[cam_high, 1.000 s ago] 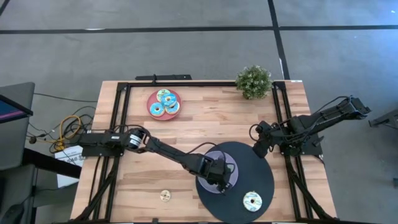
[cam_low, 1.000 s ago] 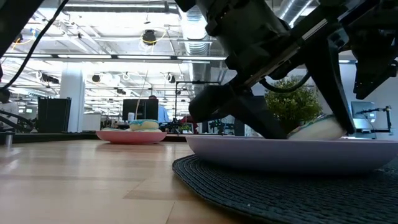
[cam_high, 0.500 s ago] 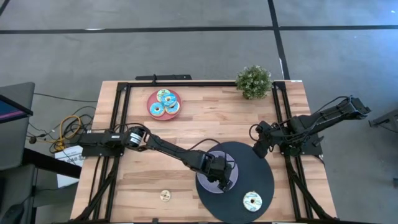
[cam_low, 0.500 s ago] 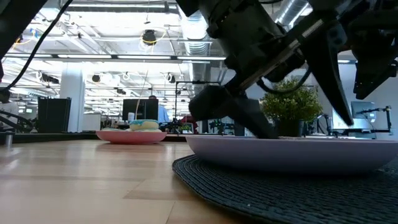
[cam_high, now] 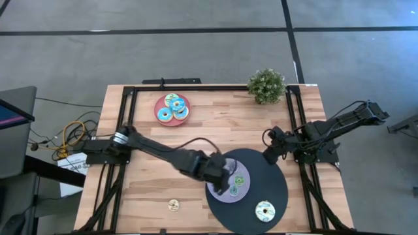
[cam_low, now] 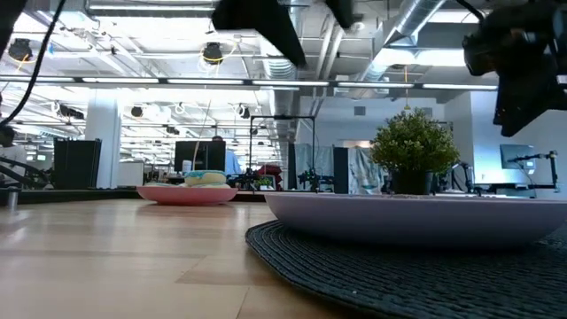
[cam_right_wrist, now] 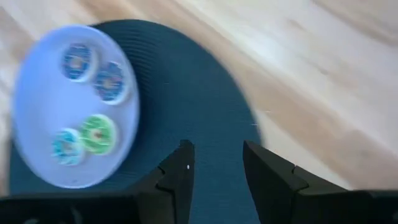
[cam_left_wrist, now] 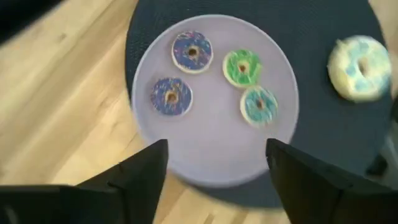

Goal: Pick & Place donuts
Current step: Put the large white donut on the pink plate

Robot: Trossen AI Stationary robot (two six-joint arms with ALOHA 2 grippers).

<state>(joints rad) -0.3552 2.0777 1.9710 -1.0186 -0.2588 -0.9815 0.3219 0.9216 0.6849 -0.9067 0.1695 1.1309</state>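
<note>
4 small donuts (cam_left_wrist: 214, 79) (2 purple, green, teal) on lavender plate (cam_left_wrist: 211, 155), on dark round mat (cam_high: 277, 189) | big blue-iced donut (cam_high: 264, 211) on mat nr plate | L end effector (cam_left_wrist: 214, 152) above plate, wide, empty | R end effector (cam_right_wrist: 217, 163) at mat's right edge, open, empty | worktop (cam_high: 222, 124)

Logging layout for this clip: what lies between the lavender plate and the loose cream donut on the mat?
Nothing: in the left wrist view only bare dark mat separates the lavender plate from the cream donut.

wooden table (cam_high: 215, 124) bearing dark mat (cam_high: 277, 179)
</note>
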